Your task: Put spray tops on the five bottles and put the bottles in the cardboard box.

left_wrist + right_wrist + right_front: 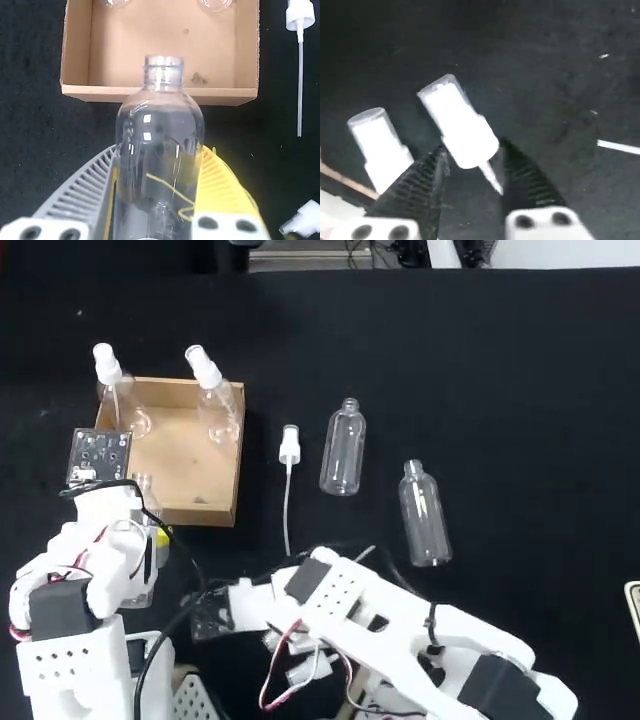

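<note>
Left tool (143, 535), high view: cardboard box (225, 455) just ahead of it. Left wrist view: the tool is clamped on an uncapped bottle (160, 130). Right wrist view: right tool (472, 150) is closing on a spray top (457, 117). Step judged: capping. The next move calls for lining the top up over the bottle's neck.

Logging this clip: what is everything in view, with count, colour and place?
Capped clear plastic bottles: two, white spray tops on, standing in the cardboard box.
Uncapped clear plastic bottles: three; two lying on the table, one in the left gripper.
Loose white spray tops: three; one beside the box, two by the right gripper.
Cardboard box: one, brown, by the left arm.
Table: one, black.
Left gripper: grey and yellow, shut on a bottle.
Right gripper: black, at a spray top.
</note>
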### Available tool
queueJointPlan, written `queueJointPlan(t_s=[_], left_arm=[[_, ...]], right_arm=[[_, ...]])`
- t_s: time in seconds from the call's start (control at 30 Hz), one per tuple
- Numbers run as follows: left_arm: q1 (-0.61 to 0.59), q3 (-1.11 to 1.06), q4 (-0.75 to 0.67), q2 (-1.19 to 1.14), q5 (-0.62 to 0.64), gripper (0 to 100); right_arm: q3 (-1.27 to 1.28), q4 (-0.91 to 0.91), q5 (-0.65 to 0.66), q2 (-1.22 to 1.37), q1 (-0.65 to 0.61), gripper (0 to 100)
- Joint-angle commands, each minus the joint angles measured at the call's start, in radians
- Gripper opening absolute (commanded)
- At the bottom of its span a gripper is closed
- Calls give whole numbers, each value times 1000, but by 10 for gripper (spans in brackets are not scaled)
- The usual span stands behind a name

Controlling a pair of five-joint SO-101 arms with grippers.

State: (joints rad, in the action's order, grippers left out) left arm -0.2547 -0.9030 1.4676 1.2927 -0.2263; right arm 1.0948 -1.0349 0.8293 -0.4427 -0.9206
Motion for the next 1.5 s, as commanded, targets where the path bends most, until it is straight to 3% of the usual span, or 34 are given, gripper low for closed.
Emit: queueJointPlan(t_s=[0.0, 0.2, 0.3, 0.43, 0.67, 0.77, 1.0, 1.17, 1.47], left_arm=[[-12, 7, -12, 3, 11, 30], [-12, 7, -12, 3, 11, 30], [-12, 7, -12, 3, 11, 30], [-12, 7, -12, 3, 11, 30], [-12, 7, -12, 3, 11, 30], [-12, 7, -12, 3, 11, 30], [-12, 7, -3, 3, 9, 30], [-12, 7, -2, 3, 9, 30], [-12, 7, -2, 3, 14, 30]], right_arm=[[-62, 15, -32, 4, 137, 37], [-134, 12, -160, 4, 522, 37], [-160, -18, -221, 10, 623, 40], [-165, -133, -204, 10, 623, 74], [-194, -155, -206, 10, 606, 296], [-237, -155, -206, 10, 598, 292], [-176, -114, -206, 12, 446, 281], [-67, -3, -147, 12, 443, 261], [-21, 0, -87, 12, 494, 261]])
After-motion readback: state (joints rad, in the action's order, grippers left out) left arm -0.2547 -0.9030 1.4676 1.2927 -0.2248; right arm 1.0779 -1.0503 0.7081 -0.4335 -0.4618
